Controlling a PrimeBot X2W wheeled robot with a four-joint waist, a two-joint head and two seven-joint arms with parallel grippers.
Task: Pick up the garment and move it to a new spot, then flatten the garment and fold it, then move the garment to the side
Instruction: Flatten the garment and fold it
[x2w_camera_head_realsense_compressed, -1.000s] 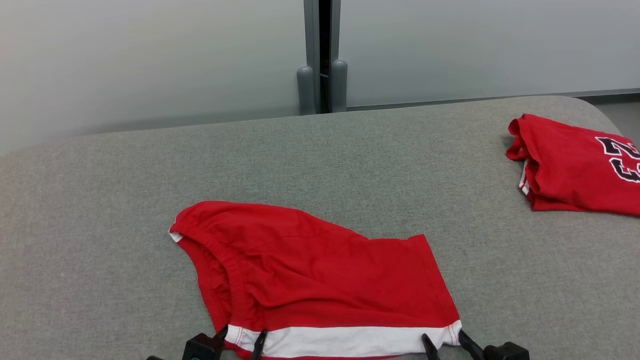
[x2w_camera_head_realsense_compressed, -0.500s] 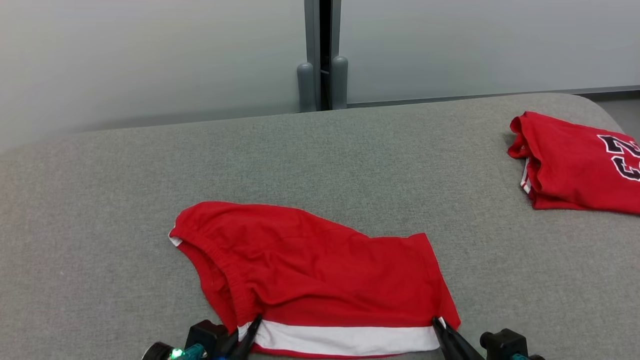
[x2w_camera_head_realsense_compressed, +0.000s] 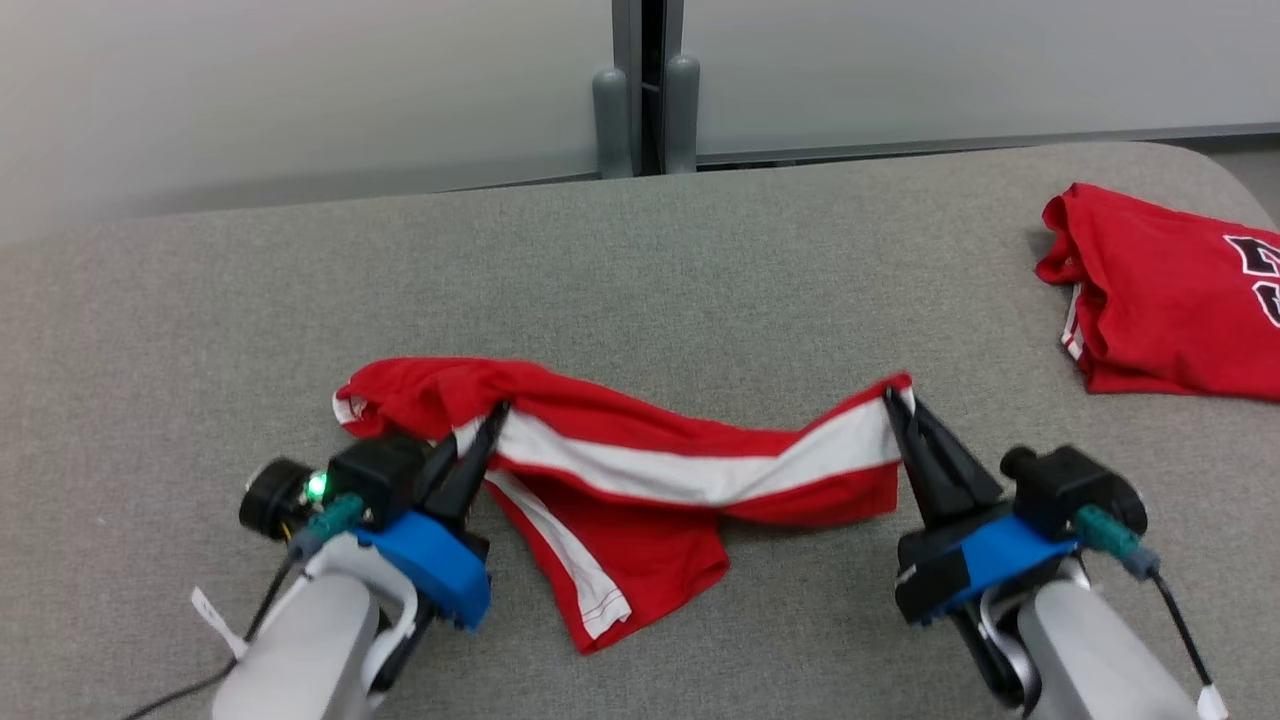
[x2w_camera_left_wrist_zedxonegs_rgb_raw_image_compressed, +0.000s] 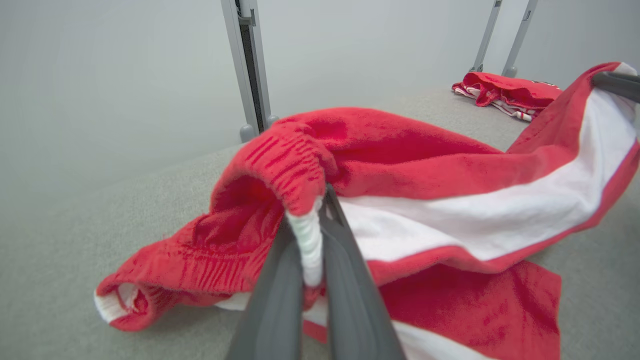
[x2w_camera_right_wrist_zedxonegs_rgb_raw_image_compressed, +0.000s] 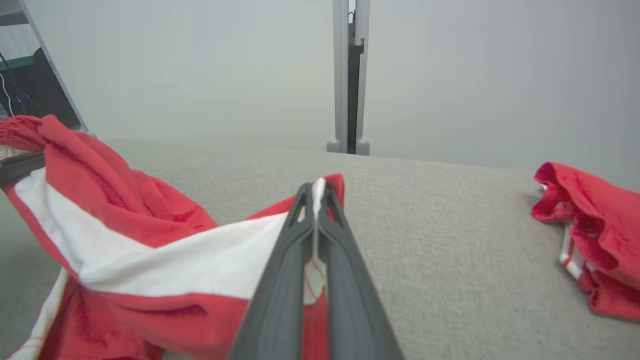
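Clamping the white-banded hem of the red shorts (x2w_camera_head_realsense_compressed: 650, 545) in left gripper (x2w_camera_head_realsense_compressed: 497, 412) and right gripper (x2w_camera_head_realsense_compressed: 893, 395), holding it raised over the grey table (x2w_camera_head_realsense_compressed: 700, 260).

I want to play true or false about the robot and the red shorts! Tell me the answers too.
1. The left gripper and the right gripper are both shut on the red shorts. True.
2. The shorts' white stripe stretches from one gripper to the other. True.
3. The shorts lie flat and neatly folded. False: they are bunched, with one edge lifted off the grey surface.
4. The red jersey sits at the robot's left. False: it lies at the far right, apart from the shorts.
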